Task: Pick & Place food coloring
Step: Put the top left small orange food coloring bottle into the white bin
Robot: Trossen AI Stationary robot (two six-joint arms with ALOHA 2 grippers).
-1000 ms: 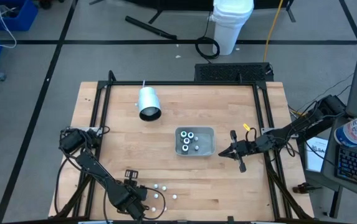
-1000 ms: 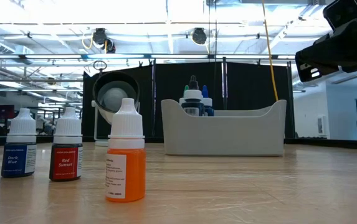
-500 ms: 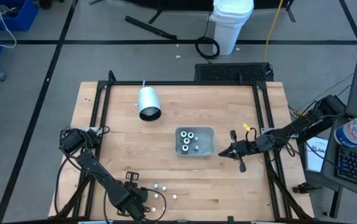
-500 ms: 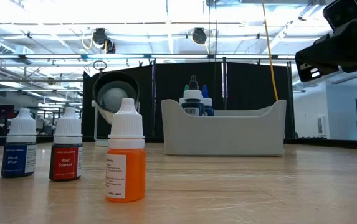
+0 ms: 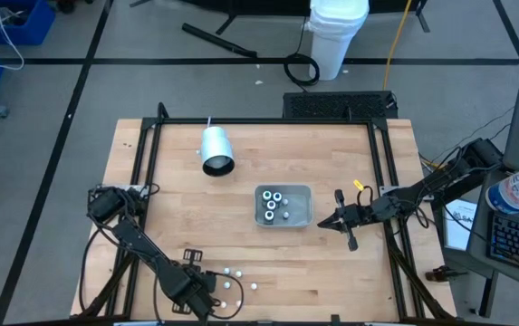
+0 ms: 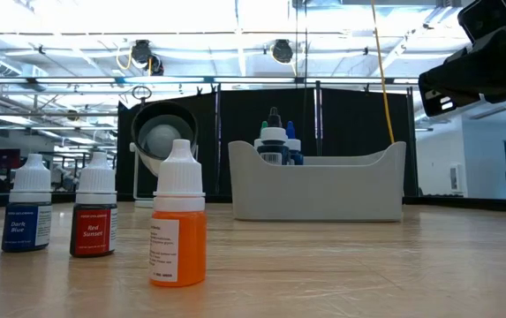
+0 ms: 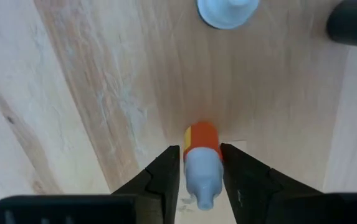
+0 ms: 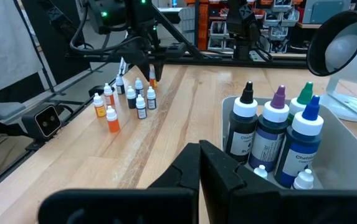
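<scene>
The left pincer (image 7: 201,180), bottom centre of its wrist view, clamps a small orange, pale-capped dropper bottle (image 7: 202,163). Carry it steadily towards the grey plastic tray (image 5: 302,217) at mid-frame of the high view, clearing the bottles standing on the desk. The right pincer (image 5: 328,222) waits fully closed, holding nothing.

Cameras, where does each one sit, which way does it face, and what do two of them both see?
High view: overhead, straight down; both arms, grey tray.
Low view: tabletop height, level across; orange bottle nearest, dark arm part upper right.
Left wrist view: looks down at wood; left gripper shut on a small orange bottle.
Right wrist view: faces across table; right gripper shut.
Shared: right wrist and low views both show the tray and white cylinder.
</scene>
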